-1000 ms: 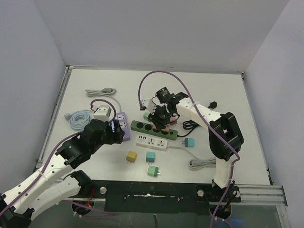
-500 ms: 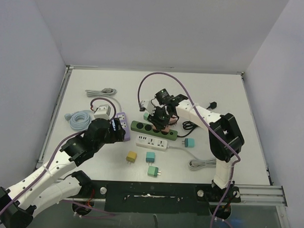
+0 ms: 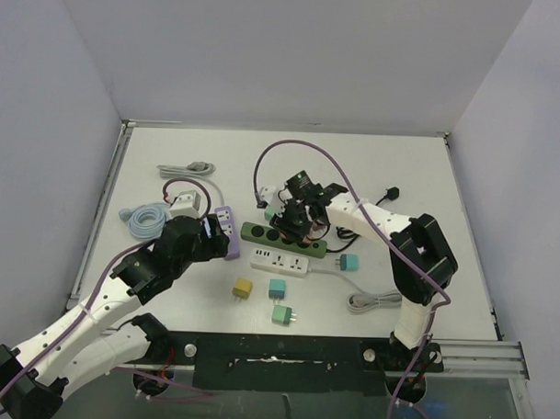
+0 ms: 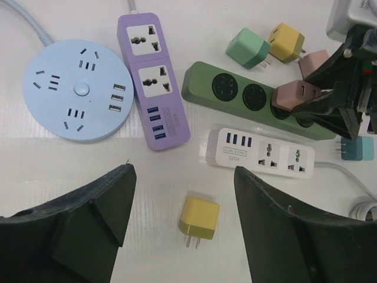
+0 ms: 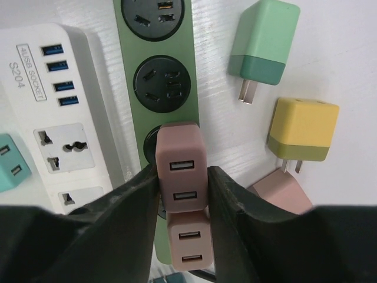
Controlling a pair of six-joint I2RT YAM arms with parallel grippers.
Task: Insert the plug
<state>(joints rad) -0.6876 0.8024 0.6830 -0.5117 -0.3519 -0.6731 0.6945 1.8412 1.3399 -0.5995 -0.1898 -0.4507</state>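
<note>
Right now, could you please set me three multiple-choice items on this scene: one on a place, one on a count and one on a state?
1. Where is the pink plug that the right claw grips?
A. Over a socket of the green power strip
B. On the round blue hub
C. Lying on the bare table

2. How many large sockets does the purple power strip show?
A. One
B. Two
C. Four

3. What state is the left claw in?
A. Open, holding nothing
B. Shut on a yellow plug
C. Shut on a cable

Answers:
1 A: the right wrist view shows the plug between the fingers, right over the green strip.
2 B: the left wrist view shows two sockets above its row of USB ports.
3 A: its fingers stand wide apart with a yellow plug on the table seen between them.
</note>
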